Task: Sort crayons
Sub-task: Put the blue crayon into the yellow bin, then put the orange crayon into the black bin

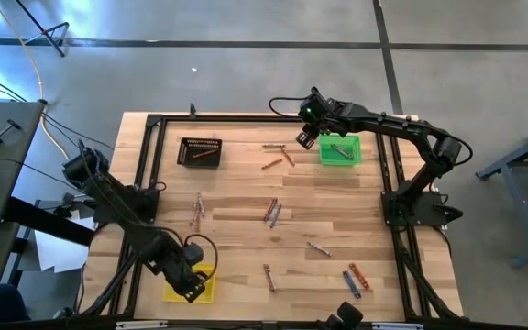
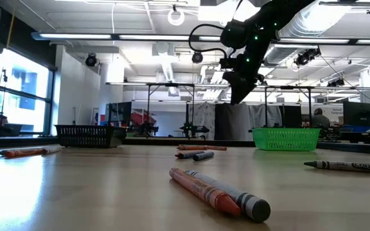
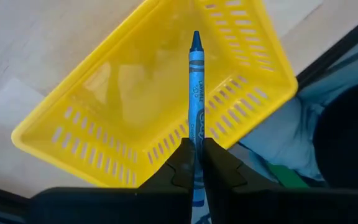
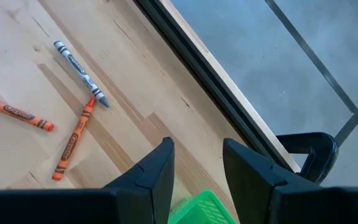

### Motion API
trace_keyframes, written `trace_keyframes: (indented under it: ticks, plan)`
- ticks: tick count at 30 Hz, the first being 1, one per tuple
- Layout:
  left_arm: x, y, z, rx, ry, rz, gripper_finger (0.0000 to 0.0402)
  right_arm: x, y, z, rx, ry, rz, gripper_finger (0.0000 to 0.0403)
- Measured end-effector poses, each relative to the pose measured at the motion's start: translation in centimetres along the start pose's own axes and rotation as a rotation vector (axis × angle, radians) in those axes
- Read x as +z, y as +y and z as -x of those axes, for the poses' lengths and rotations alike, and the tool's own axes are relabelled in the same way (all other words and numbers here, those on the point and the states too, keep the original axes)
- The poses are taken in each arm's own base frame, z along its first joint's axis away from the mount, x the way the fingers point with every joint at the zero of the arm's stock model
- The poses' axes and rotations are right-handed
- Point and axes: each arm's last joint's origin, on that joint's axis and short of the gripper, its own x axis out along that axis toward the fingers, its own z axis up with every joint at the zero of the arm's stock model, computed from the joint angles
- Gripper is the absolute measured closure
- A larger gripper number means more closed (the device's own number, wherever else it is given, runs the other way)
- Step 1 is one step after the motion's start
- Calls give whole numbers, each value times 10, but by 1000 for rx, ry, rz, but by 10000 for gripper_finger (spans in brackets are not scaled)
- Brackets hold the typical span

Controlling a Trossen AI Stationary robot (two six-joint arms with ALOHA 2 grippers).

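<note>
Blue crayon (image 3: 195, 81) sits pinched in the left hand (image 3: 194, 163), directly above the yellow basket (image 3: 86, 134); best to release only while centred over it. Right hand (image 4: 196, 163) hangs wide, empty, beside the green basket (image 1: 340, 149)

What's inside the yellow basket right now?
Nothing shows inside the yellow basket; its floor looks bare. The left gripper holds a blue crayon above it, not yet dropped. The strip of floor behind that crayon and the gripper is hidden.

Left hand (image 3: 194, 163) pinched closed, right hand (image 4: 196, 163) spread.
</note>
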Motion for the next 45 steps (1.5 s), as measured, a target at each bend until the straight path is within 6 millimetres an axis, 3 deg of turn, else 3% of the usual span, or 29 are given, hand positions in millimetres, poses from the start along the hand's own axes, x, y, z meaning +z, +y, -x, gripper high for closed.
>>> trace_keyframes:
  ticks: [10,18,23,31,38,45]
  plan:
    - [1,0,-2,6,-1,63,332,-3,0,0,1,30,8,272]
    - [16,-1,0,5,-18,-129,316,-3,0,0,1,29,36,272]
    - [45,2,7,14,-44,-265,316,-3,0,0,2,30,64,272]
    - [108,20,23,75,-116,-259,316,-3,0,0,2,27,77,272]
    - [163,40,40,156,-315,-289,316,0,0,0,0,-2,81,272]
    - [211,49,59,131,-558,-362,316,-1,0,0,1,8,103,272]
